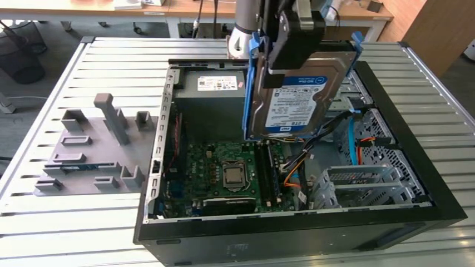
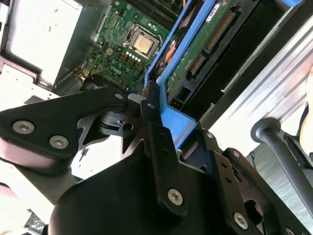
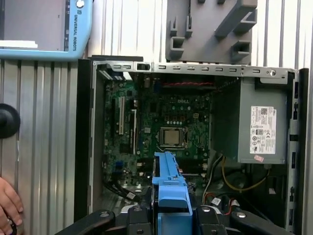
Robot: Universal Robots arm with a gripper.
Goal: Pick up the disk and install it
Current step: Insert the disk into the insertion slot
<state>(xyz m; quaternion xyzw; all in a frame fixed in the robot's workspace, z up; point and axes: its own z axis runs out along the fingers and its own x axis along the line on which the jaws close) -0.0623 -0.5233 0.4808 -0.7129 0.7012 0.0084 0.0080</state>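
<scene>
The disk [image 1: 297, 105] hangs upright above the open computer case [image 1: 415, 167], its white and blue label facing the exterior view and its blue carrier frame [image 1: 250, 83] along its edges. My gripper [image 1: 297, 58] is shut on the disk's top end. In the second wrist view my black fingers [image 2: 157, 125] clamp the blue frame [image 2: 171, 117], and the disk's green circuit board [image 2: 205, 44] runs away from them. The first wrist view has the blue frame [image 3: 168, 183] end-on between the fingers, over the motherboard [image 3: 166, 112].
Inside the case are the motherboard [image 1: 222, 167], a grey power supply [image 1: 211, 94] at the back and a grey metal drive bay [image 1: 364, 183] at the front right. A grey fixture [image 1: 97, 150] lies on the slatted table. A hand [image 3: 7, 200] and a teach pendant [image 3: 44, 29] sit beside the case.
</scene>
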